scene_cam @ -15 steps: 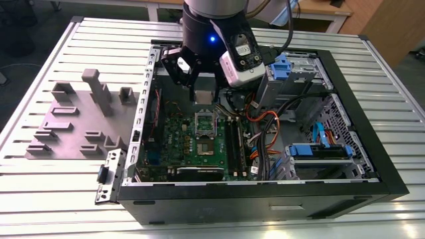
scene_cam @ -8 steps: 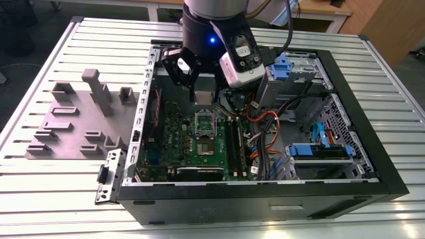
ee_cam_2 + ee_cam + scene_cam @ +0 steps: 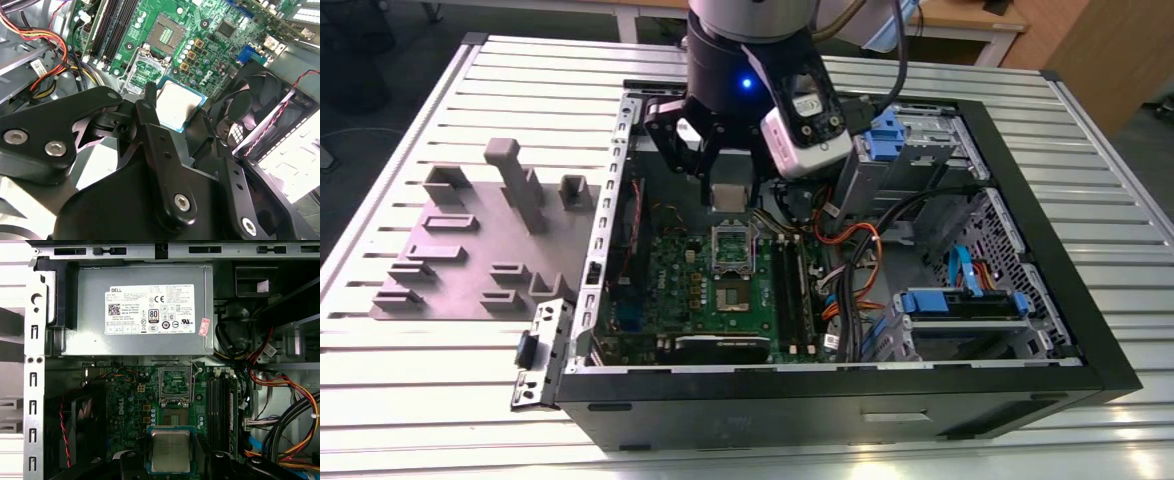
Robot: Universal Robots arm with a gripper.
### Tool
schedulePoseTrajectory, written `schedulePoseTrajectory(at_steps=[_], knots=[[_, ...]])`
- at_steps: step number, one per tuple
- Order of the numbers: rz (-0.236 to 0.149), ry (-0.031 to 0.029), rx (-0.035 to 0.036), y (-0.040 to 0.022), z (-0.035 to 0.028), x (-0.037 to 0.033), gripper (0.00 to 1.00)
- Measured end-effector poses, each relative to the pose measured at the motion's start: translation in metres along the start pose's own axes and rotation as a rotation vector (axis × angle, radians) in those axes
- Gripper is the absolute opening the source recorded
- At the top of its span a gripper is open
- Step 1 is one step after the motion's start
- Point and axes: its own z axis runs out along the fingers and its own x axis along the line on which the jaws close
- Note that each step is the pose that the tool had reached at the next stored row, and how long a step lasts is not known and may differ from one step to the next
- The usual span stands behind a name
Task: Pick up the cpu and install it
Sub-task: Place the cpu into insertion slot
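The cpu (image 3: 170, 450), a small square chip with a silvery top, is held by its edges in my gripper (image 3: 171, 454), which is shut on it. It hangs above the green motherboard (image 3: 670, 285) inside the open computer case (image 3: 854, 400). In the second wrist view the cpu (image 3: 177, 102) sits between the black fingers (image 3: 149, 97). The open socket (image 3: 175, 417) lies just beyond the chip, with its silver frame (image 3: 175, 382) flipped up behind it. In the exterior view the gripper (image 3: 727, 195) hovers over the silver frame (image 3: 731, 240), toward the back of the board.
A grey power supply (image 3: 135, 310) with a white label fills the case wall past the socket. A black fan (image 3: 255, 115) sits beside the gripper. Memory sticks (image 3: 220, 400) and orange and yellow cables (image 3: 285, 390) flank the socket. A grey fixture block (image 3: 467, 250) lies on the slatted table.
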Motion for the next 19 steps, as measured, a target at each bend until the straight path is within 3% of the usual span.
schedulePoseTrajectory(at_steps=[19], knots=[[0.0, 0.0, -0.0009, -0.0002, 0.0061, -0.0001, 0.47]])
